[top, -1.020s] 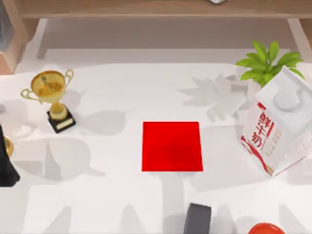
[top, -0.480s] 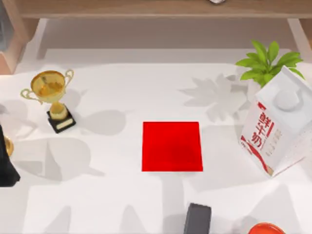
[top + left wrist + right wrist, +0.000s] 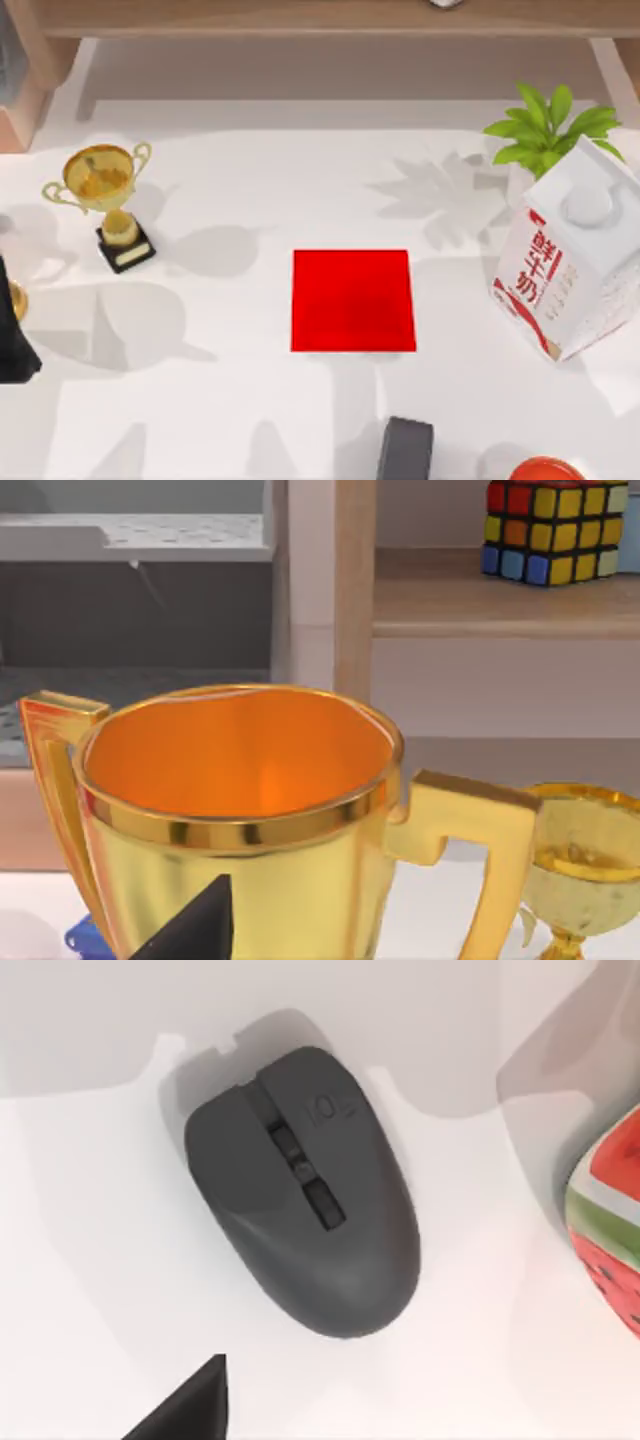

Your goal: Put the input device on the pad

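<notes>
Plainly: red pad bare; mouse on table.

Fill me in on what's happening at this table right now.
Nothing is being held yet. The red pad lies bare at the middle of the table. In the right wrist view the dark grey mouse sits on the white tabletop straight below that camera, next to a watermelon-patterned object, so the right arm appears to be lining up over it. The left wrist view faces a gold trophy cup close up, with a second trophy beside it. A milk carton stands at the table's right.
</notes>
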### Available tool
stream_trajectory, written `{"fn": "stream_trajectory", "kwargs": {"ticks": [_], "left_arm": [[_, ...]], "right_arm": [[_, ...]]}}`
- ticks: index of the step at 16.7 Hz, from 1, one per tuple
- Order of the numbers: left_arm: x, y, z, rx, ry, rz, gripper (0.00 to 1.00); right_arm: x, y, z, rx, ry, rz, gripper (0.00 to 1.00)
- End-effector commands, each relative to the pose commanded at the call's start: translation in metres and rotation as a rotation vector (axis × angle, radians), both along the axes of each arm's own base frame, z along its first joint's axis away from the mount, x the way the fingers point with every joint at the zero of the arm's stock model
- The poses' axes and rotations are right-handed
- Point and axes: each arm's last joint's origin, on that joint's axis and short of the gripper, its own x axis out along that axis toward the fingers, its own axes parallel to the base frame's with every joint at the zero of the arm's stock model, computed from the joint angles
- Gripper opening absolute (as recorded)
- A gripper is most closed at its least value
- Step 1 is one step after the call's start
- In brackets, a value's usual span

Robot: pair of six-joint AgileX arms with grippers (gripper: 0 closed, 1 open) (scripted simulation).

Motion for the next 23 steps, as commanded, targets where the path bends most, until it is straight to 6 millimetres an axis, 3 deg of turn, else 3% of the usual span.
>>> {"fn": "stream_trajectory", "kwargs": {"ticks": [4, 8, 17, 23], "left_arm": [[0.000, 0.000, 0.000, 0.000, 0.000, 0.000, 1.00], [0.000, 0.000, 0.000, 0.000, 0.000, 0.000, 1.00], [0.000, 0.000, 0.000, 0.000, 0.000, 0.000, 1.00], [0.000, 0.000, 0.000, 0.000, 0.000, 0.000, 1.00]], "right_arm": [[0.042, -0.024, -0.022, -0.026, 0.247, 0.276, 1.00], [0.064, -0.039, -0.040, -0.005, 0.374, 0.445, 1.00], [0.068, -0.040, -0.048, 0.000, 0.393, 0.477, 1.00], [0.069, -0.033, -0.104, 0.003, 0.397, 0.480, 1.00]]}}
